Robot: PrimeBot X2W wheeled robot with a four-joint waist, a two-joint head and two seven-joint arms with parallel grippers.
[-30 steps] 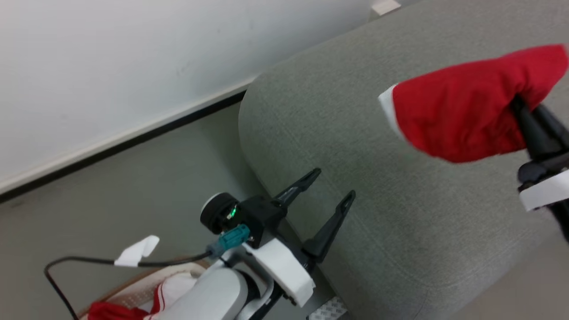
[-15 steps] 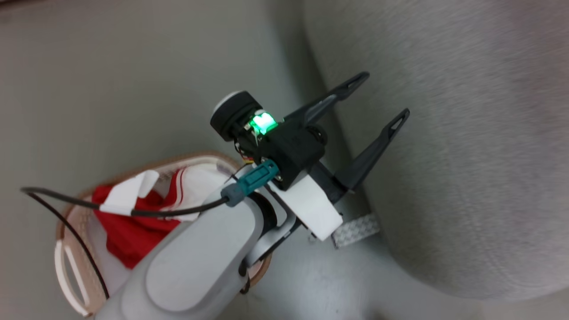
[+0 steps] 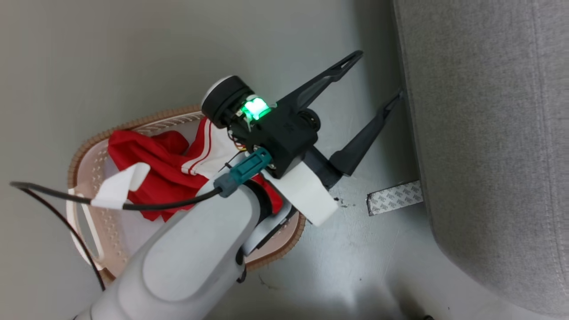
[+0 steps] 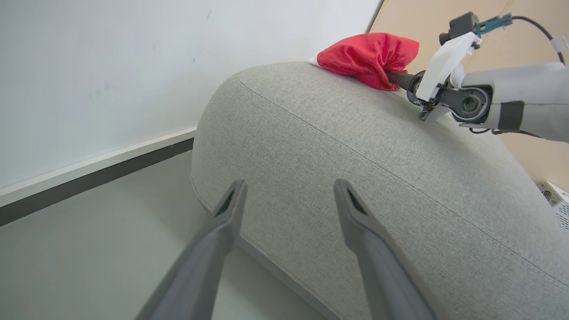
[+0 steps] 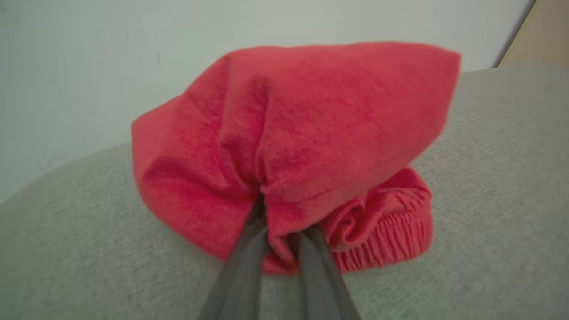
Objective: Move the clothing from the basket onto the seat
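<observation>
The cream basket (image 3: 95, 139) with a brown rim stands on the floor at the lower left of the head view. In it lie red clothing (image 3: 151, 160) and a piece with a white striped panel (image 3: 212, 149), partly hidden by my left forearm. My left gripper (image 3: 375, 78) hangs open and holds nothing, between the basket and the grey seat (image 3: 484, 133); its fingers (image 4: 235, 200) point at the seat's side. On top of the seat (image 4: 355, 169) rests a red garment (image 4: 364, 55) with a white edge. My right gripper (image 5: 278, 213) is shut on the bunched fabric of this garment (image 5: 311, 115).
A white wall with a dark baseboard (image 4: 98, 166) runs behind the seat. A patterned strip (image 3: 394, 198) lies on the floor at the seat's foot. A black cable with a white tag (image 3: 118, 186) loops over the basket. A white box (image 4: 553, 195) stands at the far right.
The head camera has swung down toward the floor and basket. The right gripper and its red garment have passed out of that view. My left gripper stays open.
</observation>
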